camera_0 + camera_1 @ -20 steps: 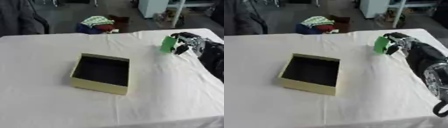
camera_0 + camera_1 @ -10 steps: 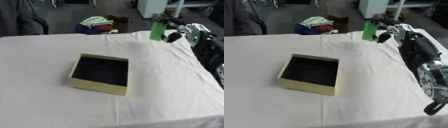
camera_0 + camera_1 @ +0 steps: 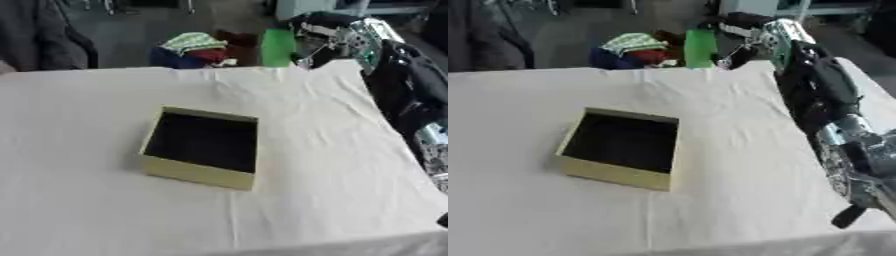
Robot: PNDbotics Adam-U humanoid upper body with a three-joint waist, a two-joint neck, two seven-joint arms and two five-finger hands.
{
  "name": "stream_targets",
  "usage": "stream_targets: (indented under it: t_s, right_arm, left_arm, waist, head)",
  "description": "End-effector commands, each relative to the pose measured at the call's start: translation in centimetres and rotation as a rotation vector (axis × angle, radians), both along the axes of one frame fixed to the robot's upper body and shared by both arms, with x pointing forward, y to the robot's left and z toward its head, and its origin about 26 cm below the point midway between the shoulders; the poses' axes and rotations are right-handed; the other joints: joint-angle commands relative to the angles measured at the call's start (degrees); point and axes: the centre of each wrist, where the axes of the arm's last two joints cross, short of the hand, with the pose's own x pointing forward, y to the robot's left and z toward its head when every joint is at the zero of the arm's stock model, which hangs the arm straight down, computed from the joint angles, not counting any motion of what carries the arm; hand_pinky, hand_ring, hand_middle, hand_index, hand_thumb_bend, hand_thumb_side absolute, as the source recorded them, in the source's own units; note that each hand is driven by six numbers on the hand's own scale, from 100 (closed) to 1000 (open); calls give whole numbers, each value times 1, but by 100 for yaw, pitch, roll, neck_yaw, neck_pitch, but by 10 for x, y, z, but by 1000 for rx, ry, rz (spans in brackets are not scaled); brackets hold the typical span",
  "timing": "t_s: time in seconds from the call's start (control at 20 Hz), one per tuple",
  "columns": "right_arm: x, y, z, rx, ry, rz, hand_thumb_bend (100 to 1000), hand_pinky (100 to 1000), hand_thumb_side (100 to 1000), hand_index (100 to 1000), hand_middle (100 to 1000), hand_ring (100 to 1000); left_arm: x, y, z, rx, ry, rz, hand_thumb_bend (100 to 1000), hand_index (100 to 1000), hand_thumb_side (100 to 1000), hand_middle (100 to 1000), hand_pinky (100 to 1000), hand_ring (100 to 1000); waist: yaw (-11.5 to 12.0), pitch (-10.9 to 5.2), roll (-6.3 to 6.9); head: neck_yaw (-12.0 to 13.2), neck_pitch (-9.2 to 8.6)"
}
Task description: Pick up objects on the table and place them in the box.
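Covering the whole work surface, a white cloth lies over the table, creased in places and otherwise bare apart from the box. The right arm enters from the lower right, its silver joints nearest the camera and its black links running up along the table's right side to the far edge. The box sits left of centre on the cloth, a shallow square tray with pale yellow walls and a dark interior, turned slightly askew; nothing is visible inside it. The right hand is raised above the far edge of the table, a little right of centre, fingers curled round a green object. The green object is an upright, flat-sided block, held at the hand's left side, clear of the cloth, and well apart from the box. It appears against the dark floor beyond the table's far edge. Just left of it in the background lies a heap of coloured cloth on the floor. The left hand appears in neither view.
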Motion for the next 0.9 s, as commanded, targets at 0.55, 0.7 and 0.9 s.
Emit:
stream_targets:
  t_s: [0.55, 0.7, 0.9]
  right_arm:
    - [-4, 115, 32, -113, 33, 501, 100, 810, 172, 1000, 531, 821]
    - [-7, 133, 30, -138, 84, 564, 100, 811, 209, 1000, 538, 825]
    - [-8, 145, 18, -176, 158, 602, 100, 812, 251, 1000, 542, 823]
  left_arm:
    - [0, 0, 9, 14, -24, -17, 100, 661, 481, 498, 669, 533]
    - [0, 0, 9, 14, -24, -18, 100, 661, 481, 498, 669, 534]
    - [0, 0, 9, 14, -25, -20, 100, 661, 481, 498, 669, 534]
  waist:
    - [28, -42, -32]
    - [38, -45, -41]
    - [46, -38, -48]
  head:
    - [-10, 28]
    - [-13, 28]
    - [-19, 28]
